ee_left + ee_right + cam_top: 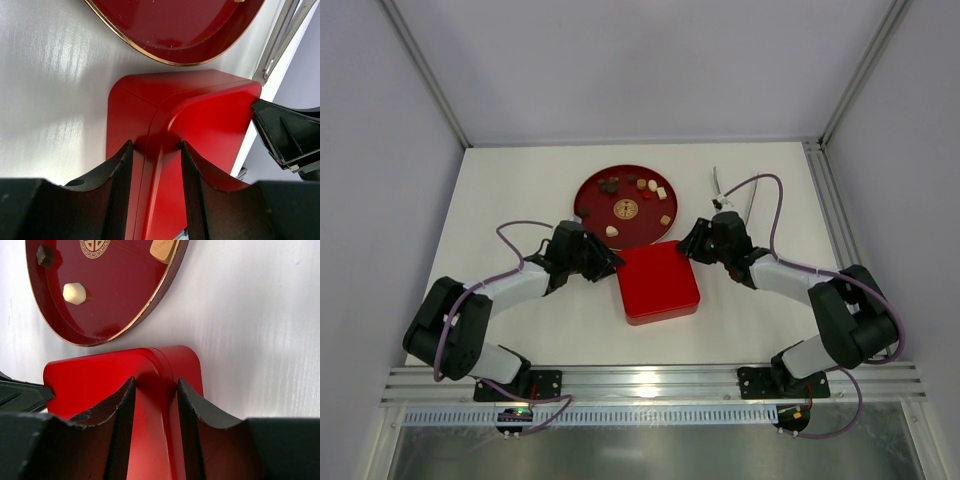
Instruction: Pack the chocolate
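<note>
White tabletop carries the closed red box toward its near edge. Left gripper and right gripper straddle its far corners, jaws part-open around the lid edge; whether either pinches, I cannot tell. Beyond, the chocolate lies loose on the round red plate. Uneven lifting could tilt or drop the lid, or shove the box into the plate, scattering pieces.

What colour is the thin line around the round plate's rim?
Gold, edging the dark red plate; clearest in the right wrist view.
</note>
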`<state>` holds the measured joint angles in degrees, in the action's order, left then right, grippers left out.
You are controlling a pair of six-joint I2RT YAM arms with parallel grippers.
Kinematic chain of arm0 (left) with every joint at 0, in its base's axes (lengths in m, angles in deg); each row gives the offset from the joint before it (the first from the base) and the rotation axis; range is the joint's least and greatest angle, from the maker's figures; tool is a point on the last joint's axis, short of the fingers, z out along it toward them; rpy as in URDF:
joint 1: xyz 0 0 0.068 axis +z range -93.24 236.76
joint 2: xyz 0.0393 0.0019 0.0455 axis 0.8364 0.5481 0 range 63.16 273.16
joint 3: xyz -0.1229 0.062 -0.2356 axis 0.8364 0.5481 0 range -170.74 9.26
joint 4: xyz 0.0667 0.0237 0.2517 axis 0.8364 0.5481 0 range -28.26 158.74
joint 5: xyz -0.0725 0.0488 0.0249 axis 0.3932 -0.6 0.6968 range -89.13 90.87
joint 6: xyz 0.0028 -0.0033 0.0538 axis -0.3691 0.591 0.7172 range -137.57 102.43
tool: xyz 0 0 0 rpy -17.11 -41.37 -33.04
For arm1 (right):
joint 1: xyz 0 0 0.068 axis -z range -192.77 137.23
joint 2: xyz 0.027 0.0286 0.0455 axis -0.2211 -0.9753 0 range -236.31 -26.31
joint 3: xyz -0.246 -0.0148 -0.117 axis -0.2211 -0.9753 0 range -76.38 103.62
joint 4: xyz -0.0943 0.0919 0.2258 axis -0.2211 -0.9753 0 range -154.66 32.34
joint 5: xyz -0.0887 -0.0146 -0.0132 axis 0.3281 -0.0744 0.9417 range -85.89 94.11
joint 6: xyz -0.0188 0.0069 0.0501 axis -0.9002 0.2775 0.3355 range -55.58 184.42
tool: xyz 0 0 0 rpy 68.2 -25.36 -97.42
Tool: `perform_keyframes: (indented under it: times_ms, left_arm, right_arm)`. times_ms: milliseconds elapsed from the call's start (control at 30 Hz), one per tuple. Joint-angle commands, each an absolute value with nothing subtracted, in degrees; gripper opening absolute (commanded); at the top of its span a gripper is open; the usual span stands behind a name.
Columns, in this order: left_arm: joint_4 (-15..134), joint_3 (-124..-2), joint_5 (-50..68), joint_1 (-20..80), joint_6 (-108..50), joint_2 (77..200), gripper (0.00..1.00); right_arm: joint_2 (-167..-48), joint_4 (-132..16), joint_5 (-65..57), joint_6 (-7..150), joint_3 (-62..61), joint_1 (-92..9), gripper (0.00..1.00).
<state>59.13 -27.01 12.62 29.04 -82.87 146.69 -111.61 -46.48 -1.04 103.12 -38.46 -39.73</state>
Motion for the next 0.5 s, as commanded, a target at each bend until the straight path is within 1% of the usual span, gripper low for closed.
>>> perform_keyframes:
  times_ms: [0,67,133,167,200,267,300,333,467]
  left_arm:
    - [73.69,-23.08,7.37,28.37,-78.13,151.58,0.24]
    - [75.1,-23.86,7.55,28.37,-77.17,150.7,0.24]
    - [76.76,-24.74,7.29,28.29,-75.42,148.95,0.27]
    - [78.69,-25.53,7.11,28.29,-74.71,147.99,0.3]
    - [80.1,-27.19,6.59,28.37,-73.83,146.5,0.39]
    - [82.56,-29.83,6.06,28.37,-70.84,145.17,0.46]
    - [85.71,-32.98,5.8,28.37,-69.44,144.64,0.51]
    - [87.13,-34.66,5.62,28.46,-67.16,143.59,0.53]
    - [94.34,-42.14,4.39,28.55,-62.15,140.07,0.62]
  right_arm:
    - [-113.68,-63.46,-0.02,101.51,-44.47,-41.6,0.38]
    - [-111.4,-63.81,-0.55,101.78,-45.0,-41.69,0.39]
    - [-109.64,-65.03,-0.29,101.87,-44.91,-41.69,0.4]
    - [-108.76,-65.65,0.5,101.69,-44.21,-41.69,0.43]
    - [-107.01,-67.66,1.03,101.25,-43.51,-41.6,0.51]
    - [-105.42,-69.6,1.91,100.64,-40.88,-41.51,0.57]
    - [-104.11,-71.35,2.09,100.37,-39.82,-40.99,0.63]
    - [-103.31,-72.33,2.09,99.76,-37.72,-40.55,0.68]
    - [-98.57,-76.46,2.53,98.09,-32.18,-39.14,0.77]
